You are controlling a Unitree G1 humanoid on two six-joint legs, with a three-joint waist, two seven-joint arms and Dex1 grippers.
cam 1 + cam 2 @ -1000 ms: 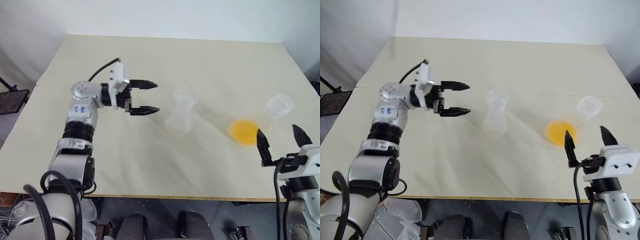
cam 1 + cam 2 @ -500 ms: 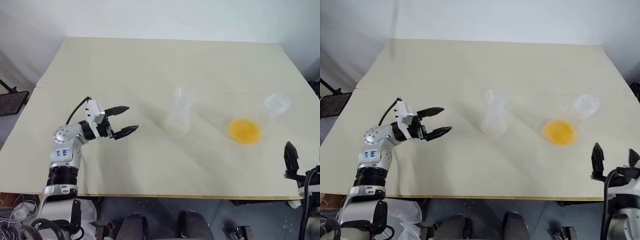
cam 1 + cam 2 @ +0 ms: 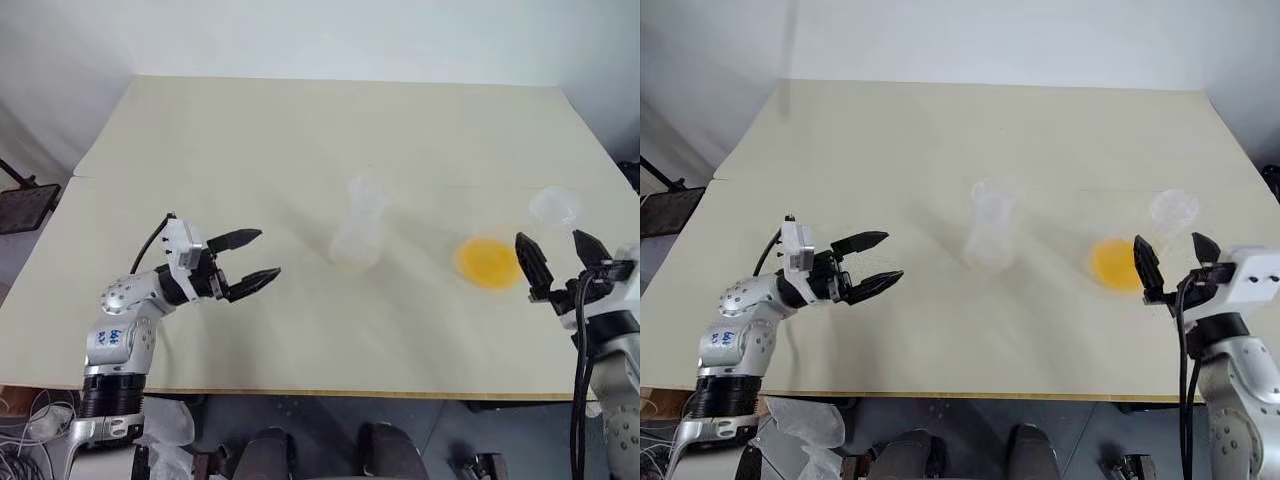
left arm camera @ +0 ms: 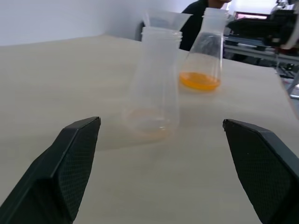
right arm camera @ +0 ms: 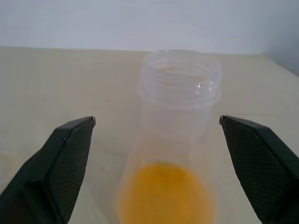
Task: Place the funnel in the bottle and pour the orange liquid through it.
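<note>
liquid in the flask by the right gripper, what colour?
Translucent yellow-orange liquid, pooled shallow in the clear flask; clearest in the right wrist view.

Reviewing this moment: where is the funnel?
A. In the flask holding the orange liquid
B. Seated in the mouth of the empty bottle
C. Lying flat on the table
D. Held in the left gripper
B: the left wrist view shows the funnel sitting in the mouth of the empty bottle, and both grippers are open and empty.

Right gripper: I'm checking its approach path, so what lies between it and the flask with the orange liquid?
Nothing: in the right wrist view the right gripper has open jaws facing the flask directly, with bare table around.
</note>
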